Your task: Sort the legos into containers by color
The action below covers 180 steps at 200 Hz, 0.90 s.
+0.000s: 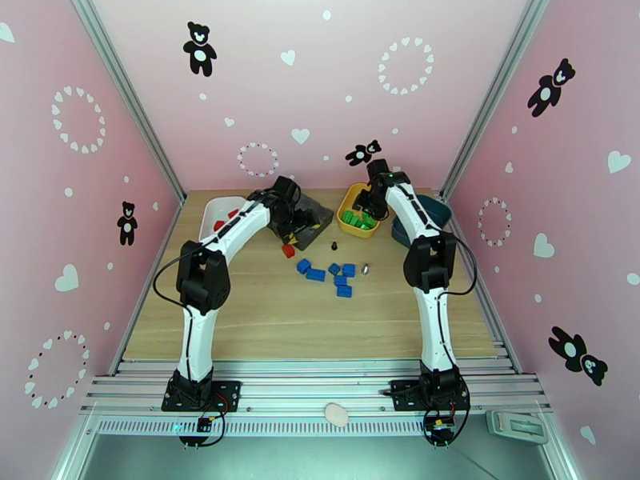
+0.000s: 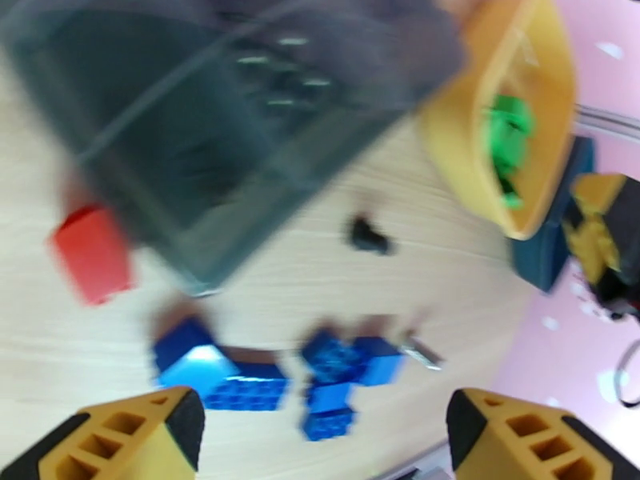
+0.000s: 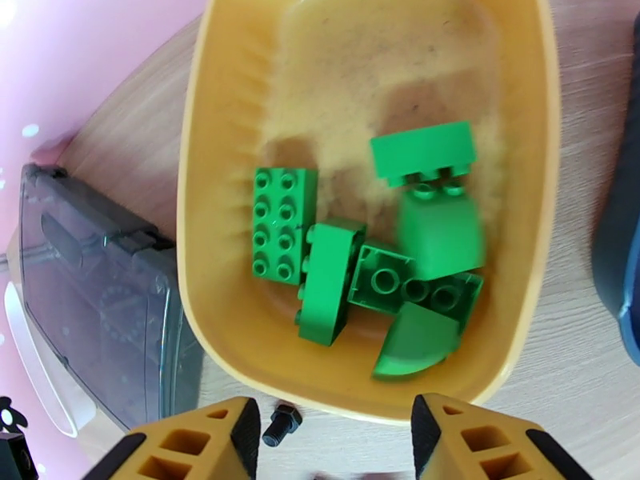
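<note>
the right gripper [image 3: 332, 422] is positioned over the near rim of the shallow yellow plastic bin [image 3: 200, 234], at the back of the wooden table [image 1: 280, 322], right of centre. its jaws are parted and nothing is grasped. the green studded plastic bricks [image 3: 328, 278] are piled inside this bin, so green is judged sorted. the left gripper [image 2: 324, 418] is held released and wide above the blue studded plastic bricks [image 1: 332, 275], which are scattered at the table's centre; this spread is judged suited to straddling one brick. one red studded plastic brick [image 2: 92, 254] is left on the table, just near the dark grey compartment tray [image 2: 240, 114]. other red bricks are seen in the white plastic bin [image 1: 214, 208] at the far left. the dark teal plastic bin [image 1: 436, 210], right of the yellow one, is judged reserved for blue.
</note>
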### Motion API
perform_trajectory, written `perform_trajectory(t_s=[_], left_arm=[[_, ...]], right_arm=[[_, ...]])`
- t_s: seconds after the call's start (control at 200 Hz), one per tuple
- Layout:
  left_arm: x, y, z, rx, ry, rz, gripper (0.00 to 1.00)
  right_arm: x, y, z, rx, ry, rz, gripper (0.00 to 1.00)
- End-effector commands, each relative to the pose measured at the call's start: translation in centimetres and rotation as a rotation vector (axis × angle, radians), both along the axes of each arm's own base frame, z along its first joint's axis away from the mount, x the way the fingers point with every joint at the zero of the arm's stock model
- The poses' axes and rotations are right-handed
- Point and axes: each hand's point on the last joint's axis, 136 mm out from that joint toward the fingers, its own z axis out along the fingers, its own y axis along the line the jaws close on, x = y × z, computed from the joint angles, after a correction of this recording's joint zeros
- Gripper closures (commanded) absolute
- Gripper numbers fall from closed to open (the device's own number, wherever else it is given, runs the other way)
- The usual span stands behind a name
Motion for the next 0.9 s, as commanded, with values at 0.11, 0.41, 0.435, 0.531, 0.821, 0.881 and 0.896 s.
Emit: perform_trajectory(t_s=[0.11, 0.41, 0.435, 0.531, 0.821, 0.881, 0.896], left_arm=[[-2.0, 5.1, 0.3, 0.231, -0.032, 0.058, 0.16], [-2.0, 6.7, -2.4, 0.324, -0.012, 0.104, 0.22], [-1.9, 6.7, -2.7, 0.326, -0.011, 0.108, 0.22], [-1.4, 6.6, -3.5, 0.33, -0.013, 0.116, 0.22], [-0.2, 6.0, -6.5, 0.339, 0.009, 0.123, 0.29], [0.0, 5.9, -6.9, 0.343, 0.011, 0.126, 0.29], [0.1, 5.9, -7.0, 0.342, 0.01, 0.127, 0.29]], right_arm=[[-4.0, 3.7, 4.8, -0.055, -0.08, 0.176, 0.44], [-10.9, 9.9, 3.8, -0.091, -0.049, 0.37, 0.44], [-11.5, 10.3, 3.6, -0.091, -0.045, 0.381, 0.44], [-13.5, 11.5, 3.2, -0.087, -0.029, 0.417, 0.44], [-17.8, 10.6, 2.6, -0.099, 0.006, 0.429, 0.44], [-18.4, 10.2, 2.7, -0.103, 0.008, 0.429, 0.44], [-18.6, 10.1, 2.7, -0.103, 0.009, 0.429, 0.44]])
